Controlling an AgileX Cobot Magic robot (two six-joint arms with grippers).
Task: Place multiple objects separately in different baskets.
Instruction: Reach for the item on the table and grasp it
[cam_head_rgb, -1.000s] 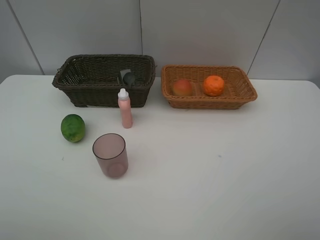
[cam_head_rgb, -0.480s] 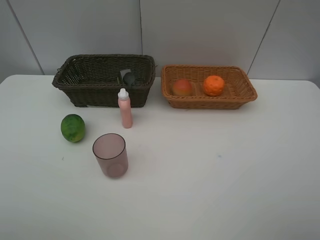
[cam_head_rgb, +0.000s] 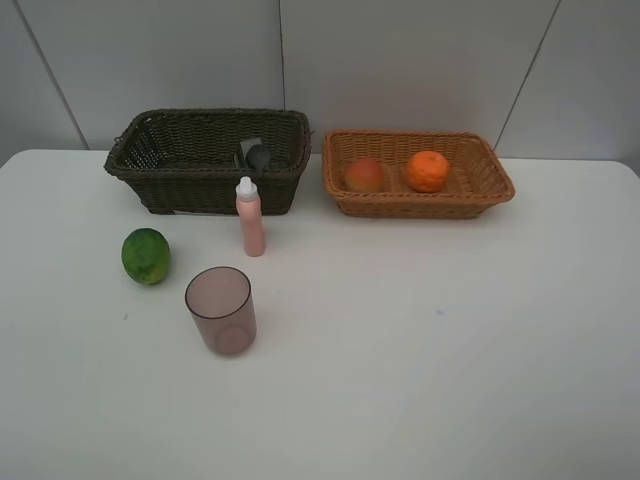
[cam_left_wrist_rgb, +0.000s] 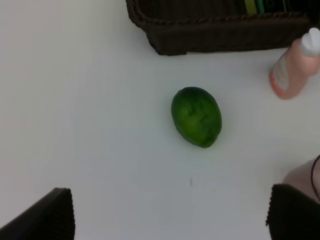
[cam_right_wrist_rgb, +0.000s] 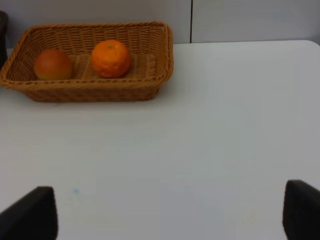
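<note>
**Sorting part done: three items on the table, both grippers empty**

Findings. The dark brown basket (cam_head_rgb: 200, 195) stands far left and holds the dark bottle (cam_head_rgb: 256, 156). The tan basket (cam_head_rgb: 418, 205) stands far right and holds the peach-like fruit (cam_head_rgb: 364, 175) and the orange (cam_head_rgb: 427, 171). Three items rest on the table (cam_head_rgb: 450, 350). The green fruit (cam_head_rgb: 146, 256) is at the left. The pink bottle (cam_head_rgb: 250, 222) stands upright just in front of the dark basket. The mauve cup (cam_head_rgb: 221, 312) stands nearer, open end up, between the two and apart from both.

Grippers. The left gripper (cam_left_wrist_rgb: 169, 210) is short of the green fruit, facing it, with its jaws spread wide and nothing between them. The right gripper (cam_right_wrist_rgb: 170, 200) looks toward the tan basket, its jaws likewise spread and empty. Neither arm shows in the high view.

Assessment. The green fruit appears to be the next pick, and by kind it belongs in the tan basket on the far right.

Risks.
- The fruit is rounded, so a finger that touches one side first could roll it away.
- The cup and bottle stand to its right, so a sideways sweep toward the tan basket could topple the narrow bottle or knock the light cup.
- A release above the shallow tan basket could let the fruit bounce or strike the fruit already inside.
</note>
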